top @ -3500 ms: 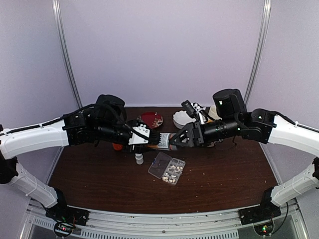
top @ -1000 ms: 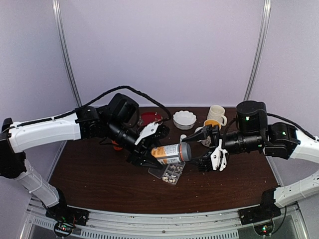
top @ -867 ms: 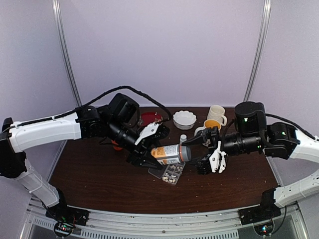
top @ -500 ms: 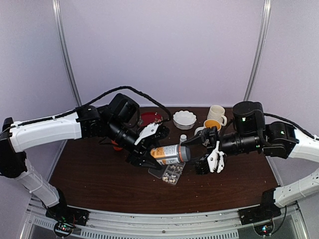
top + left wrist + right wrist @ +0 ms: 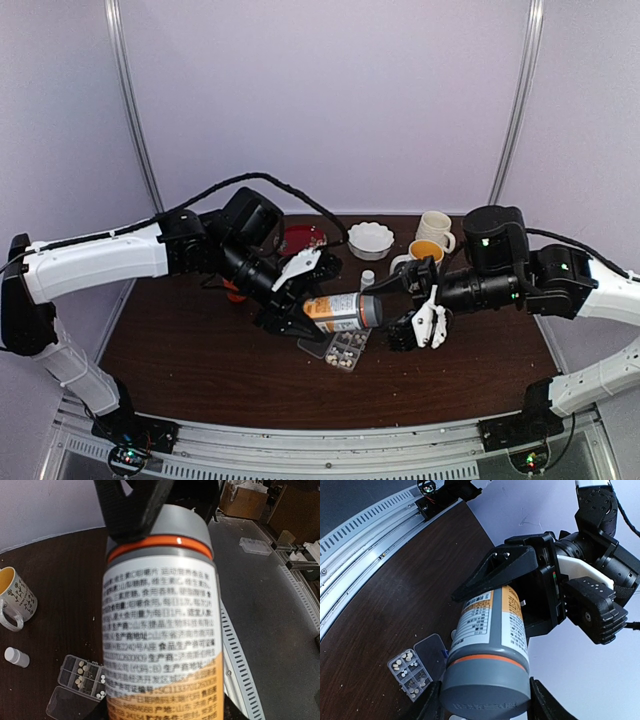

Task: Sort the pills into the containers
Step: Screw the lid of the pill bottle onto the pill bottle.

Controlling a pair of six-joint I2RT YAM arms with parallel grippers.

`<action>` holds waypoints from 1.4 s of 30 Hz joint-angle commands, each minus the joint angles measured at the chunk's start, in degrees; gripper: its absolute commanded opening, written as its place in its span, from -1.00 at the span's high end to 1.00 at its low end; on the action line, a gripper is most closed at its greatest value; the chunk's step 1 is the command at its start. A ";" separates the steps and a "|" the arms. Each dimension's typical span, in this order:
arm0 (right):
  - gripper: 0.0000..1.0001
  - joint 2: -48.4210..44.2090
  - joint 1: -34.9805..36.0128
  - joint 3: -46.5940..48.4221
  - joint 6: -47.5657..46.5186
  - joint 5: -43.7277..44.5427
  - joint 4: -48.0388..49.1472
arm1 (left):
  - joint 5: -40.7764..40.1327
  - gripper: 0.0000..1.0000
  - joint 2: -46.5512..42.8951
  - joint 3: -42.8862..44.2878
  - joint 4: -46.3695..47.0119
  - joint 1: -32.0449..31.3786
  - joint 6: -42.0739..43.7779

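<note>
Your pills (image 5: 82,671) lie in the cells (image 5: 412,676) of the clear pill box (image 5: 345,350). It sits on the counter (image 5: 200,380) near its middle, with its lid (image 5: 431,649) swung open flat beside it. From above you see only part of the box, because the labelled bottle (image 5: 335,311) hangs on its side just over it and covers its far edge. In the left wrist view the bottle fills most of the picture, its print blurred, and cuts off the box's right side. You cannot count how many cells are filled, but several hold a few pills each. What is inside the bottle does not show. The left jaws are clenched on the bottle's body, and the right jaws press both sides of its grey cap (image 5: 487,690). Behind stand a yellow-lined mug (image 5: 426,250), a white mug (image 5: 436,228), a scalloped white bowl (image 5: 370,240), a red dish (image 5: 303,238) and a small white vial (image 5: 16,657). Bare wood runs from the box to the counter's near edge.
</note>
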 commanded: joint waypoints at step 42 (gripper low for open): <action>0.83 7.68 -1.48 7.39 77.49 -2.88 -10.81 | -12.96 -0.28 -4.75 -8.93 27.05 0.17 -1.10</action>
